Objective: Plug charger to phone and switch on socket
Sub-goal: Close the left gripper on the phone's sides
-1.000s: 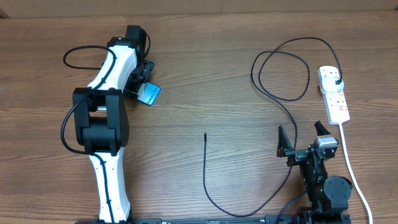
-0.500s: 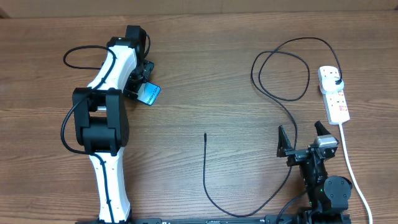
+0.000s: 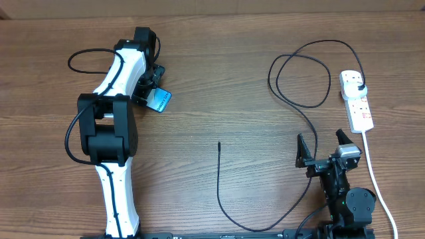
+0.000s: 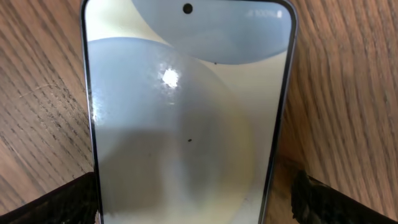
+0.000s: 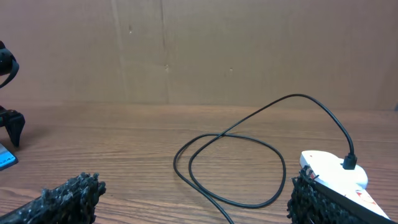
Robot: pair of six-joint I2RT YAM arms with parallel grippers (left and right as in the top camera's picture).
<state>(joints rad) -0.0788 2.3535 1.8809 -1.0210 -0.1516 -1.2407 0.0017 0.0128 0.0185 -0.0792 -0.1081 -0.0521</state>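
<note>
Straddling the phone (image 4: 186, 124), left gripper (image 4: 193, 199) gapes wide, gripping nothing; phone's long axis runs straight ahead between its fingers. Right gripper (image 3: 324, 149), equally wide, empty, sits nearer charger tip (image 3: 219, 145).

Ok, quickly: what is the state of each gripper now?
Left gripper: open, fingers on both sides of the phone, not gripping it.
Right gripper: open, empty.

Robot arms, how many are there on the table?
2. The left arm reaches up the left side, its end over the phone. The right arm sits folded at the bottom right, near the white socket.
</note>
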